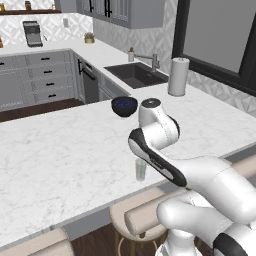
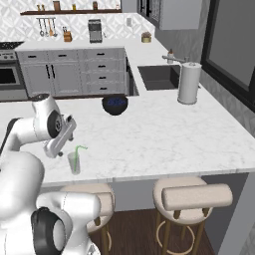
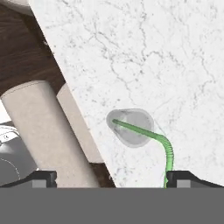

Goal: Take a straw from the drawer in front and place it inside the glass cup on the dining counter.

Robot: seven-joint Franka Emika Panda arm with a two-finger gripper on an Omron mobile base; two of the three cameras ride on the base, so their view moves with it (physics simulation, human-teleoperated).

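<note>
Claw (image 3: pixel 111 178) wide open, empty; 1 straw (image 3: pixel 146 133) in 1 glass cup (image 3: pixel 130 127), 3 stools (image 2: pixel 191 196).

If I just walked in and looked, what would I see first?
Probably the bright green straw standing in the small glass cup near the front edge of the big white dining counter, with its bent tip sticking out over the rim. Right above it hangs the white robot's open gripper. Farther back on the counter sit a dark blue bowl and a tall paper towel roll.
</note>
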